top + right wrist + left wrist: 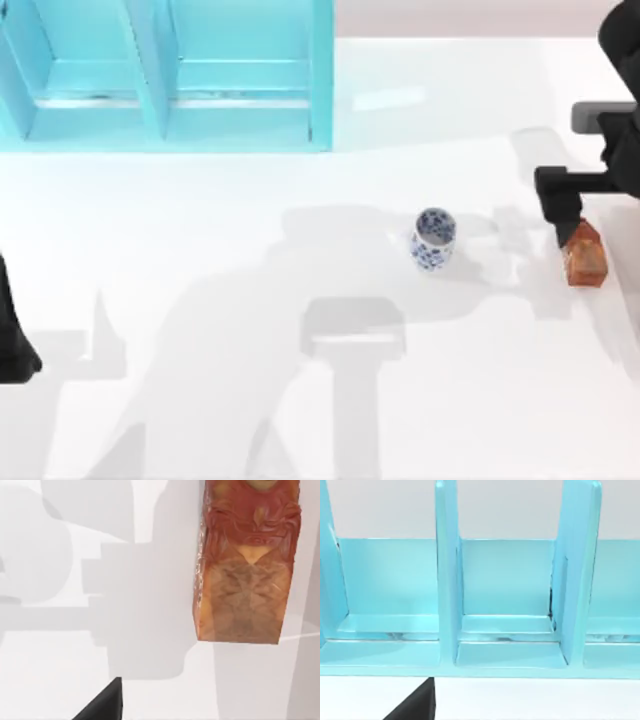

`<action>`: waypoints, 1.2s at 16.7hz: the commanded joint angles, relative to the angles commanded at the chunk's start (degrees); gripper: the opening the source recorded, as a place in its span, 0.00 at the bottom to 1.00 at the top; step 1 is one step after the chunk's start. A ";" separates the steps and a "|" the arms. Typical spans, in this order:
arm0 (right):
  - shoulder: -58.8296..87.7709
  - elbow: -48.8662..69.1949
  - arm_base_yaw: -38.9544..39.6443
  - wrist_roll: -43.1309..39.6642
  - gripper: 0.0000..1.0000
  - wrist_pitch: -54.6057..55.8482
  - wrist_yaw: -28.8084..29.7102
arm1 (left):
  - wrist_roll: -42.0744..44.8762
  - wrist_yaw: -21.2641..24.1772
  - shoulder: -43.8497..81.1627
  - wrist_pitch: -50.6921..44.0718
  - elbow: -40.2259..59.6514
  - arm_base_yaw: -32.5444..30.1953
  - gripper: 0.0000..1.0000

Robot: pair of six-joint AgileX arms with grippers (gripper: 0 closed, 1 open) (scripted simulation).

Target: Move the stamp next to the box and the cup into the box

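So the stamp [584,254] is sitting way over on the right side of the table [200,300], pretty close to the right edge, and the right gripper [562,212] is hanging right at its upper-left corner — looks like it's touching or just about touching the tapered top, but I honestly can't tell from above whether the fingers are apart or together. In the right wrist view the stamp [245,565] is looming big with all that mottled orange grain showing, standing free on the white surface with nothing clamped around it that I can see, just a dark sliver of finger [102,705] poking in at the frame edge. The cup [433,238] is sitting upright a bit left of the stamp, well apart from it, blue floral pattern facing out and the rim open to the camera. There's loads of open tabletop around it — the whole middle and near side of the table is just bare white with arm shadows lying across it. The turquoise shelf unit [170,75] is taking up the far left corner, its front edge running along well away from the cup. The left arm [15,340] is parked down at the left edge of the table, and its wrist camera is looking straight into the shelf unit [510,595] compartments with the dividers standing upright; can't tell what its fingers are doing either.
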 joint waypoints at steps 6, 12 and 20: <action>0.14 5.76 0.03 -0.05 1.00 -5.88 -0.11 | 0.00 0.00 0.00 0.00 0.00 0.00 1.00; -0.38 13.85 -0.04 -0.15 1.00 -14.57 -0.10 | 0.00 0.00 0.00 0.00 0.00 0.00 1.00; -1.33 20.97 -0.20 -0.23 1.00 -22.28 -0.01 | 0.00 0.00 0.00 0.00 0.00 0.00 1.00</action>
